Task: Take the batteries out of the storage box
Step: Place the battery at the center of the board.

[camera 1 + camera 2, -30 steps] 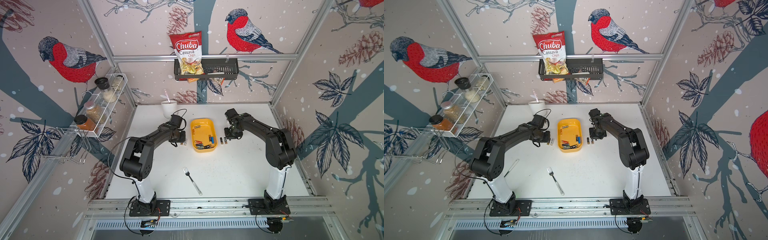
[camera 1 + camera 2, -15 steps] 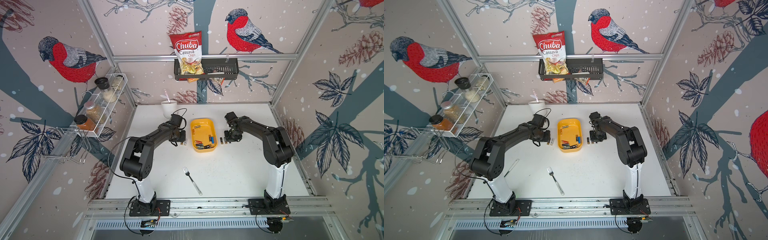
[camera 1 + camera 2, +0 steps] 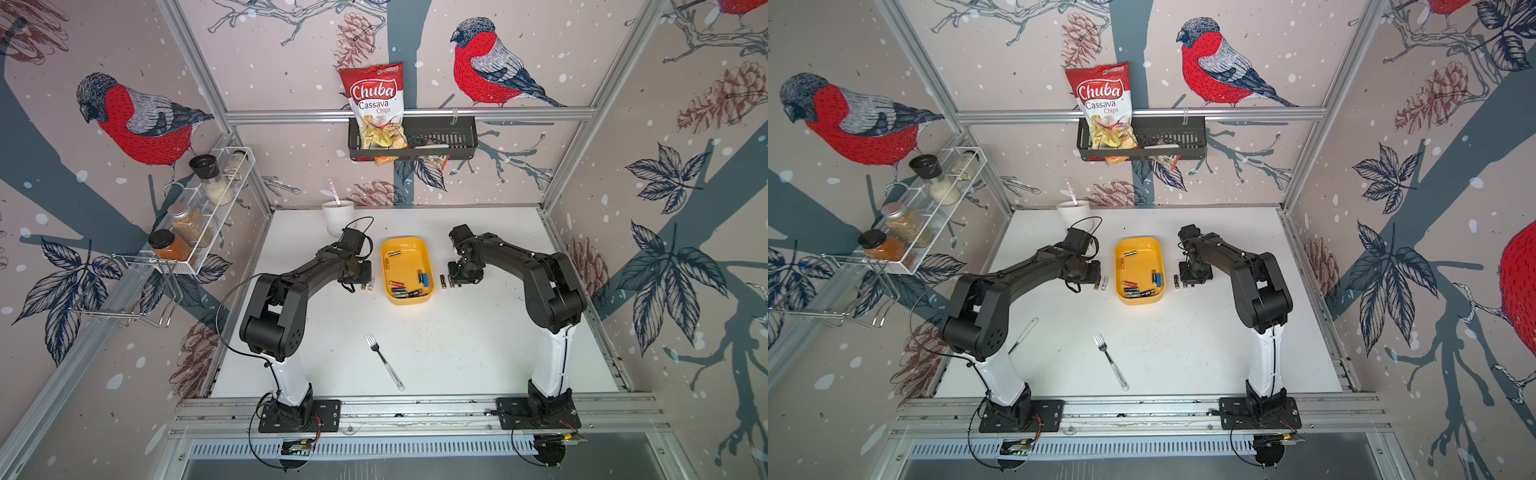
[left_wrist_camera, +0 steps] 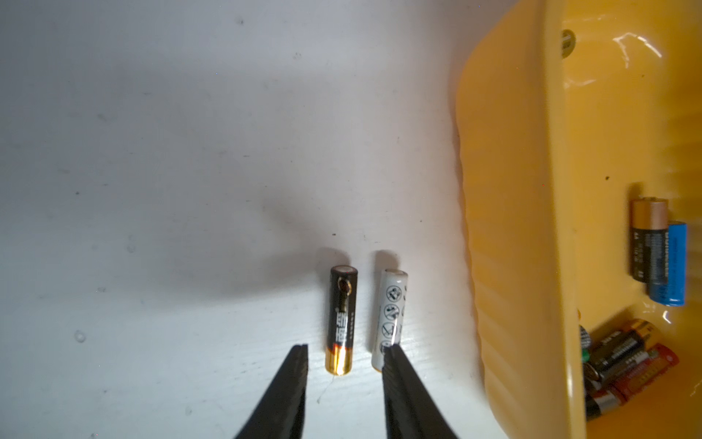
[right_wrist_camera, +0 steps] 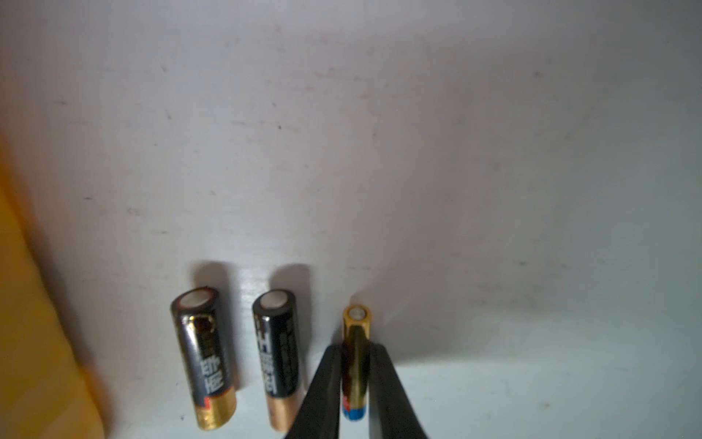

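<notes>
The yellow storage box (image 3: pixel 409 255) (image 3: pixel 1139 259) sits mid-table with several batteries (image 3: pixel 409 291) (image 3: pixel 1140 291) heaped at its near end. Left of it lie a black battery (image 4: pixel 342 319) and a white one (image 4: pixel 393 311). My left gripper (image 4: pixel 345 347) is open low over them, the black one's gold end between its fingertips, untouched. Right of the box lie two black batteries (image 5: pixel 203 353) (image 5: pixel 279 349). My right gripper (image 5: pixel 355 349) is opening around a thin gold battery (image 5: pixel 356 323) with a blue end, down at the table beside them.
A fork (image 3: pixel 384 361) lies on the near middle of the table and a clear-handled utensil (image 3: pixel 1023 334) near the left arm. A white mug (image 3: pixel 338 216) stands at the back. A black wall basket (image 3: pixel 440 139) holds a chips bag; a spice rack (image 3: pixel 208 208) hangs on the left wall.
The right arm's elbow has shifted slightly while its gripper stays beside the two batteries right of the box. The left arm has not moved.
</notes>
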`<state>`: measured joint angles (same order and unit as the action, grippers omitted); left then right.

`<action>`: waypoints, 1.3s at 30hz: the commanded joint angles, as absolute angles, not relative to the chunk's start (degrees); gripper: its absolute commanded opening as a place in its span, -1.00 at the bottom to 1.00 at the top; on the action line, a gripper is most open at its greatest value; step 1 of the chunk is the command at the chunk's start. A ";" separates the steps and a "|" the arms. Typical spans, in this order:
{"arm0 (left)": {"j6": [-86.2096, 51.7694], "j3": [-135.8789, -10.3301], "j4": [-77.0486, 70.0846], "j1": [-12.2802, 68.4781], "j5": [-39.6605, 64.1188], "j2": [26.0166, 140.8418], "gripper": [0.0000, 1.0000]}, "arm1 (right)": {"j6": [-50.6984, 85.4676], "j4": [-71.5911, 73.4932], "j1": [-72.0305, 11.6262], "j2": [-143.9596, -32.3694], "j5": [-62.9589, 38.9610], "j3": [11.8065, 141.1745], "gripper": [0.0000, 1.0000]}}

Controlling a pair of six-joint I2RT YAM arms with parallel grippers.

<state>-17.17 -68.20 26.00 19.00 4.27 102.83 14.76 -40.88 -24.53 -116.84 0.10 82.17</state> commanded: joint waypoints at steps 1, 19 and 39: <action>-17.23 -68.50 26.18 18.90 4.22 102.71 -0.25 | 14.33 -41.04 -24.52 -116.99 0.74 82.09 -0.58; -17.23 -69.61 27.06 18.98 3.96 101.94 -0.21 | 14.43 -42.75 -24.52 -115.45 1.57 84.31 -0.51; -18.40 -87.20 35.00 29.31 0.87 104.59 -0.17 | 15.20 -44.29 -23.69 -112.36 0.97 87.98 -0.49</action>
<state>-17.19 -86.37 33.65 27.90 0.21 103.22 14.98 -43.00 -23.99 -113.06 0.97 87.39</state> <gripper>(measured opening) 0.413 0.256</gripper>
